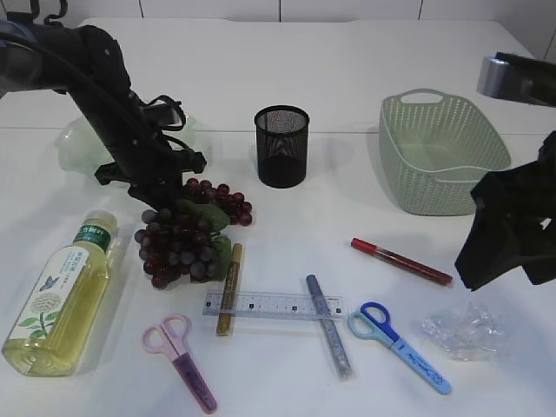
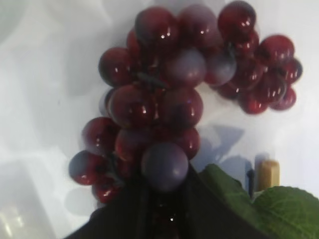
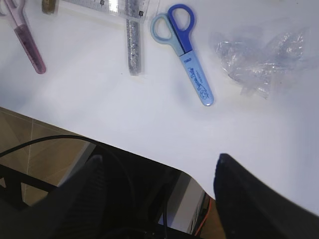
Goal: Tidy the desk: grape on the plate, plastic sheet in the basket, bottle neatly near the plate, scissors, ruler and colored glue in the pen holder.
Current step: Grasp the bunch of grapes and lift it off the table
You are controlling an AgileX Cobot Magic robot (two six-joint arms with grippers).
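1. The left gripper is down on the grape bunch, its dark fingers closed around the berries.
2. The bunch lies on the white table, at about eight o'clock from the black mesh pen holder.
3. The right gripper hangs with its fingers spread and empty; the plastic sheet lies at one o'clock, the blue scissors at twelve.

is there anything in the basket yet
No, the basket shows only its bare green inside in the exterior view, and the plastic sheet lies on the table in front of it.
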